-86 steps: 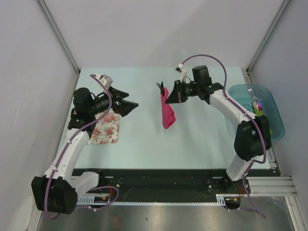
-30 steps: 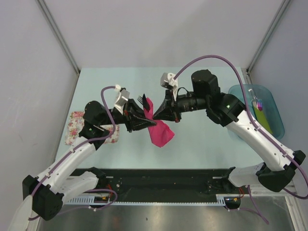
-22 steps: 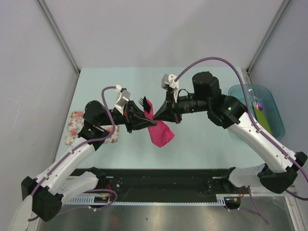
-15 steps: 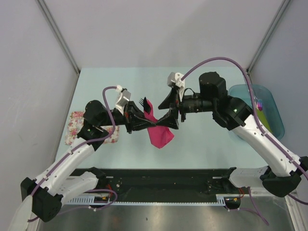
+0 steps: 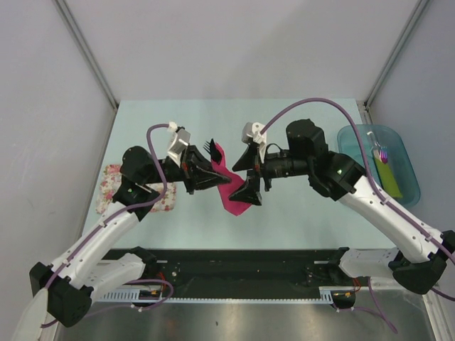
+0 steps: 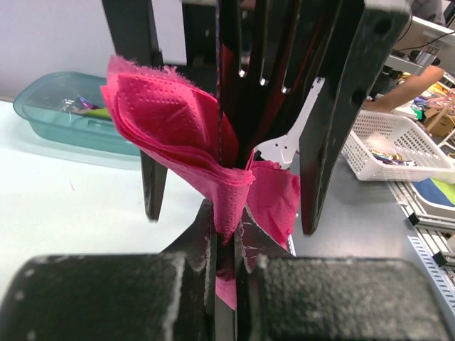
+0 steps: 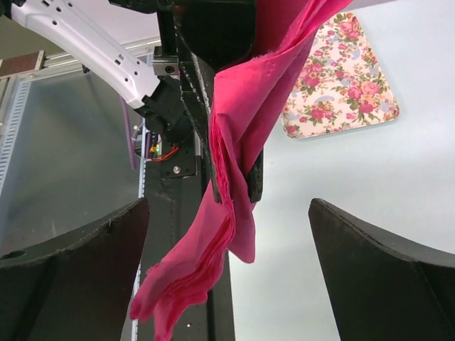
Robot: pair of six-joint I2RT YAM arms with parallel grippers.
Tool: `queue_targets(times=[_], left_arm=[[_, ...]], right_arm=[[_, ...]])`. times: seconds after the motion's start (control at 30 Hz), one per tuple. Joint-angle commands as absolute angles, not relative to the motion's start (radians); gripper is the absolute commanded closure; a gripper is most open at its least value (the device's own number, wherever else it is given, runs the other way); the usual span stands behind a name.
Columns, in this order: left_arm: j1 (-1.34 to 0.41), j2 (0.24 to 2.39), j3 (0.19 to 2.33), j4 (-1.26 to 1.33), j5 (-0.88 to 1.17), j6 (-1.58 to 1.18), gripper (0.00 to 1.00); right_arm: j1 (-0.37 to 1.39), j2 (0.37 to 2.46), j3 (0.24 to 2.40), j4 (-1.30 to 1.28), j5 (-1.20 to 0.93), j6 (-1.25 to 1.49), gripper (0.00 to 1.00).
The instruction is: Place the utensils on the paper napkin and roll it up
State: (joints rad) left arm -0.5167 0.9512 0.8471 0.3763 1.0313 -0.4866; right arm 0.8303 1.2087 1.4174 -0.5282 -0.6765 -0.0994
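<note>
1. Paper napkin (image 5: pixel 231 190) hangs in the air above the table (image 5: pixel 306 121), between my two grippers, its folds draped around the black fork (image 5: pixel 211 148).
2. My left gripper (image 5: pixel 212 177) is clenched on napkin and fork together. My right gripper (image 5: pixel 249 174) is released, its jaws wide on either side of the paper and apart from it.
3. I judge the napkin thin, limp and easily torn, and the fork stiff and slick.
4. Best hold: where the fork backs the paper, not the loose lower corner.
</note>
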Motion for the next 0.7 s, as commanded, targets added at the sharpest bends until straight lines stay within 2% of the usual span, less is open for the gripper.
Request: queue_targets(times=[0.0, 0.1, 0.13, 0.2, 0.23, 0.3, 0.33, 0.4, 0.47, 0.53, 0.57, 0.67], left_arm=[[-0.511, 0.951, 0.907, 0.454, 1.023, -0.525, 1.0], [-0.511, 0.951, 0.908, 0.469, 1.022, -0.54, 1.0], [-0.511, 0.951, 0.908, 0.472, 1.022, -0.549, 1.0], [-0.511, 0.951, 0.908, 0.485, 1.016, -0.557, 1.0], [-0.511, 0.951, 0.908, 0.491, 1.014, -0.564, 1.0], [-0.509, 0.953, 0.908, 0.505, 1.015, -0.574, 1.0], [-0.511, 0.953, 0.908, 0.506, 1.015, -0.581, 1.0], [-0.511, 0.95, 0.91, 0.508, 1.015, -0.583, 1.0], [-0.511, 0.943, 0.911, 0.512, 1.014, -0.587, 1.0], [-0.511, 0.94, 0.913, 0.514, 1.014, -0.589, 1.0], [-0.511, 0.939, 0.914, 0.511, 1.014, -0.586, 0.99], [-0.511, 0.922, 0.928, 0.47, 0.989, -0.557, 0.83]], right_arm=[[0.861, 1.218, 1.408, -0.434, -0.605, -0.121, 0.0], [0.865, 1.224, 1.402, -0.42, -0.597, -0.123, 0.06], [0.865, 1.226, 1.401, -0.416, -0.601, -0.123, 0.14], [0.865, 1.23, 1.394, -0.404, -0.617, -0.118, 0.23], [0.865, 1.232, 1.393, -0.4, -0.621, -0.114, 0.33], [0.867, 1.236, 1.387, -0.391, -0.624, -0.112, 0.45], [0.867, 1.236, 1.385, -0.39, -0.623, -0.112, 0.57], [0.867, 1.236, 1.385, -0.388, -0.62, -0.112, 0.64], [0.865, 1.239, 1.388, -0.388, -0.62, -0.109, 0.84], [0.864, 1.241, 1.388, -0.384, -0.62, -0.106, 1.0], [0.865, 1.238, 1.387, -0.377, -0.615, -0.101, 1.0], [0.864, 1.23, 1.387, -0.367, -0.604, -0.097, 1.0]])
